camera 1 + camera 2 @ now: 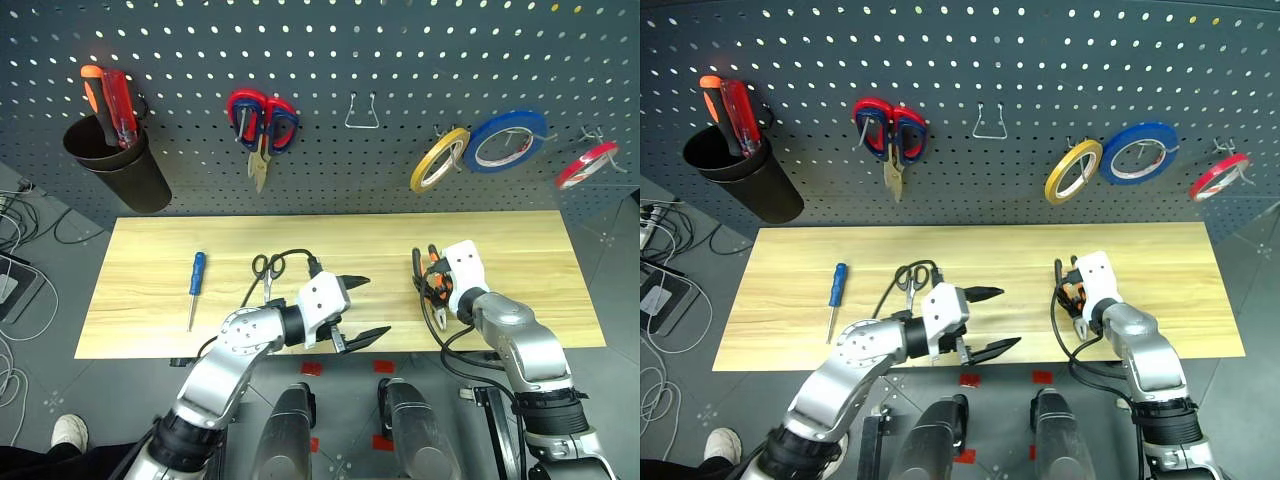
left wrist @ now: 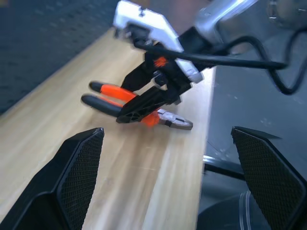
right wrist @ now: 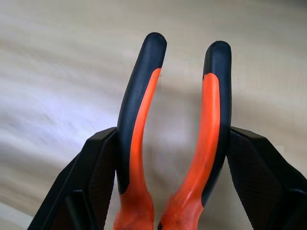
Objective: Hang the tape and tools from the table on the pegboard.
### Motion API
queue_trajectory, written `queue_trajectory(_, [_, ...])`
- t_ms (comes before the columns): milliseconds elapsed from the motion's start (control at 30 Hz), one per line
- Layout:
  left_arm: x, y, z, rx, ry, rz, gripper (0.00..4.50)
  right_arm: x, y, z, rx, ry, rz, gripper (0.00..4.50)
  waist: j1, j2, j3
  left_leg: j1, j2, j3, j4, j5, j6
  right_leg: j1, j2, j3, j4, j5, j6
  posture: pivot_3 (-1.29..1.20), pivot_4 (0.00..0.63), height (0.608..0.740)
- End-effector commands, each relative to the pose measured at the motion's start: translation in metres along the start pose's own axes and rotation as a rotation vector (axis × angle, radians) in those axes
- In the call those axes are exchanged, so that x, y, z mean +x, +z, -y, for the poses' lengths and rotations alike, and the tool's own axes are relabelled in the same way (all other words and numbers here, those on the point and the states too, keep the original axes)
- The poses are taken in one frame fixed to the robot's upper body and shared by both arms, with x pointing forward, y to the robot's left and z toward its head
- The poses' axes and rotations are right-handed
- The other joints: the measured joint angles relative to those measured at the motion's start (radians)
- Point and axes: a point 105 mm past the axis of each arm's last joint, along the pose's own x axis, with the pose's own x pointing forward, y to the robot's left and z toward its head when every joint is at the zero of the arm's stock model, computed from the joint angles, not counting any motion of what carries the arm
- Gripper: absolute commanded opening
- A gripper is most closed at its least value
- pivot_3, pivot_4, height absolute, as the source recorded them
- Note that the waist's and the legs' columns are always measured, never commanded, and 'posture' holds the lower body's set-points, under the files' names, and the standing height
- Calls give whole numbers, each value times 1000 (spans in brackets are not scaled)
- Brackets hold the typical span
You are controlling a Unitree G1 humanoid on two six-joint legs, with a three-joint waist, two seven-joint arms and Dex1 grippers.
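Nearest, the left gripper [image 1: 358, 308] is held with jaws spread wide above the worktop [image 1: 520, 250] front edge. Pliers [image 3: 177, 143] are clenched by the right gripper [image 1: 1072, 300], right of it.

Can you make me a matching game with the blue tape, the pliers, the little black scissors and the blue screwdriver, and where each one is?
Things:
1. blue tape
2. pliers
3. black-handled scissors
4. blue-handled screwdriver

Places:
A. lying on the table nearest its left end
B. hanging on the pegboard
C. between the right gripper's fingers
D. on the table, just behind the left gripper

Pairs: 1-B, 2-C, 3-D, 4-A
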Motion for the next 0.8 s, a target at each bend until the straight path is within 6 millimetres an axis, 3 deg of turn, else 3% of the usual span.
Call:
queue_trajectory(33, [-13,27,-2,29,76,61,4500,-3,43,-19,-42,55,199,3139,2,0,-9,-2,0,-1,0,0,-1,-1,0,-1,0,0,0,116,258,740])
queue_trajectory(267, [-29,42,-25,5,306,88,4500,-5,89,-40,-53,91,366,3139,24,-1,-46,-9,-2,-4,1,3,-5,-7,0,-6,1,0,0,156,208,740])
queue_trajectory(367, [-29,45,-33,17,372,105,4500,-12,121,-53,-59,110,510,3139,35,-3,-65,-9,-3,-4,0,3,-6,-6,0,-6,1,0,0,183,185,740])
queue_trajectory(500, [-27,54,-43,36,426,139,4500,-24,161,-53,-92,71,714,3139,53,-3,-87,-8,-4,-3,0,4,-7,-6,2,-6,1,0,-1,195,156,740])
queue_trajectory(800, [-18,75,-67,84,507,225,4500,-40,222,-45,-145,-7,982,3139,66,-4,-139,-8,-4,0,1,4,-8,-5,3,-7,1,0,-1,195,121,740])
